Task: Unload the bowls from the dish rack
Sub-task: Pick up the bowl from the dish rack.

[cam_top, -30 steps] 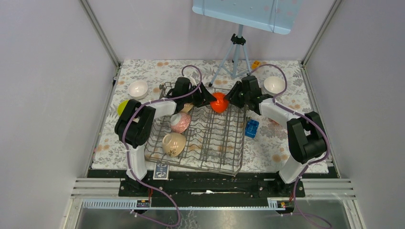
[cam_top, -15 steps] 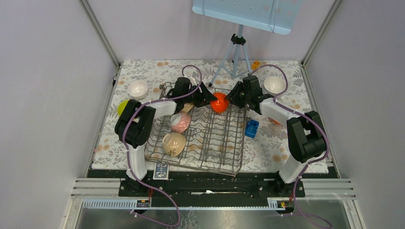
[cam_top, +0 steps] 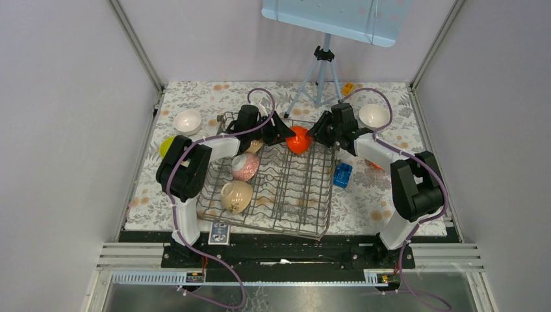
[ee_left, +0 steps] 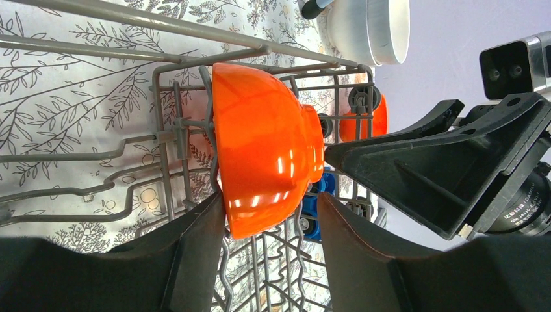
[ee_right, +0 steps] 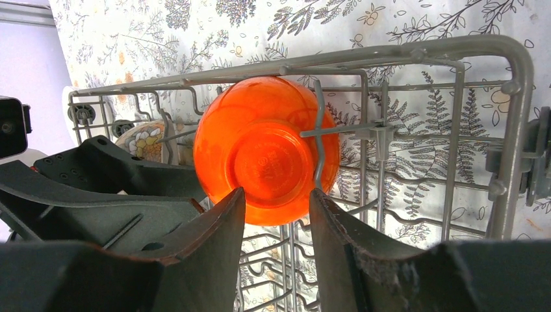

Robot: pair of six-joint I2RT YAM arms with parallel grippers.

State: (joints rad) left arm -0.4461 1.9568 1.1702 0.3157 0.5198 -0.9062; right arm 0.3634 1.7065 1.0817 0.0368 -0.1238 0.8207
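Observation:
A glossy orange bowl (cam_top: 298, 140) stands on edge between tines at the far side of the grey wire dish rack (cam_top: 312, 214). My left gripper (cam_top: 286, 134) is open beside it. In the left wrist view the orange bowl's (ee_left: 260, 149) rim edge dips between the fingertips, touching one finger (ee_left: 201, 227). My right gripper (cam_top: 313, 133) faces the bowl's underside, open. Its fingertips (ee_right: 237, 201) just reach either side of the foot ring of the orange bowl (ee_right: 266, 149). A pink bowl (cam_top: 245, 167) and a beige bowl (cam_top: 236, 196) lie in the rack.
White bowls sit on the cloth at the far left (cam_top: 188, 121) and far right (cam_top: 373, 116). A lime bowl (cam_top: 167, 145) lies left of the rack and a blue block (cam_top: 342, 175) right of it. A pale blue tripod (cam_top: 320, 75) stands behind.
The right arm has crept slightly away from the bowl. The orange bowl and the left arm stay where they were.

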